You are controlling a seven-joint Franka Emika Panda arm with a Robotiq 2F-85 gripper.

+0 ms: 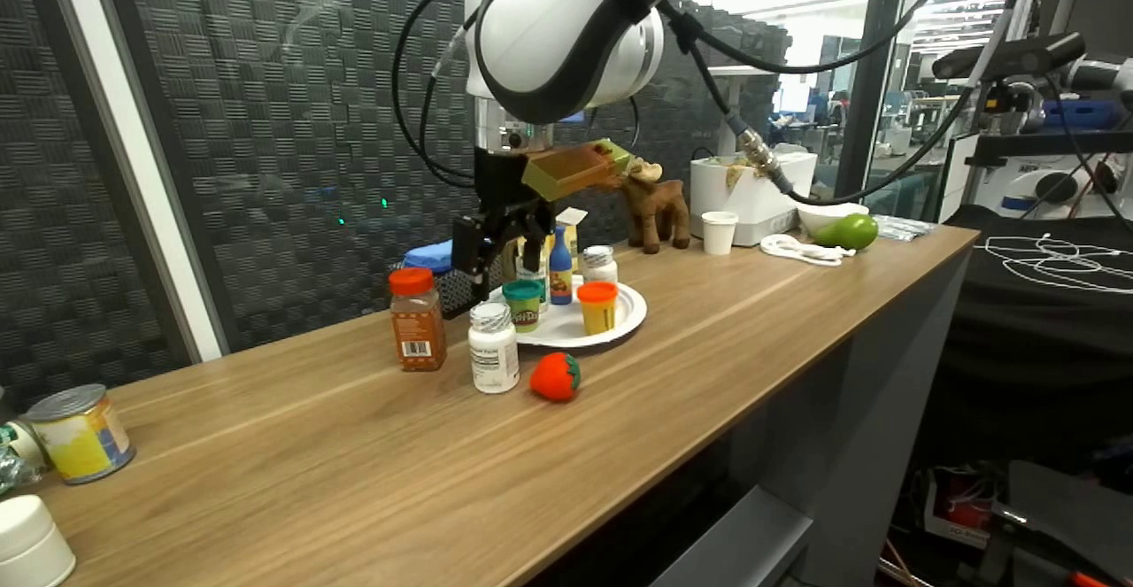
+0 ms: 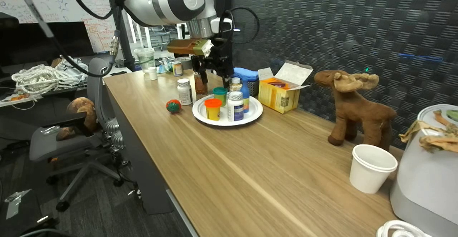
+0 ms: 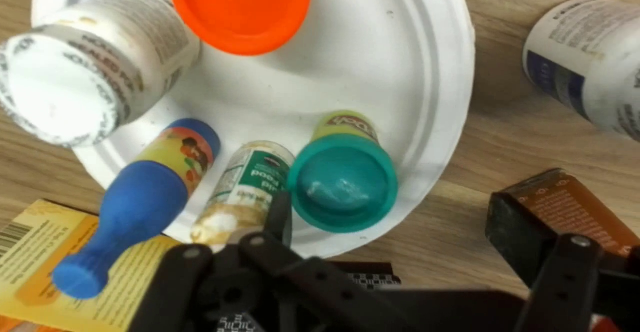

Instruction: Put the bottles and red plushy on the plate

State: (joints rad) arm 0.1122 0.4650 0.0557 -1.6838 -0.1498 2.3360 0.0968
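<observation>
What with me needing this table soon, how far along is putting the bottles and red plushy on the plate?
Looks about half done: the blue bottle, one white bottle and the green-labelled bottle stand on the plate. In hand: nothing; the gripper hangs open. Left: another white bottle and the red plushy, both on the table beside the plate, and probably the red-capped container too.

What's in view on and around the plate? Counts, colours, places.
plate: 1, white, on counter
tubs: 2, orange and teal lids, on plate
slender bottle: 1, blue, on plate
small bottle: 1, green label, on plate
stout bottles: 2, white, one on plate, one beside
orange-lidded bottle: 1, reddish, near plate
red plushy: 1, red, green top, beside plate
box: 1, yellow, near plate
basket: 1, dark, blue item on top, near box
arm: 1, white and black, overhead
gripper: 1, black, near plate
</observation>
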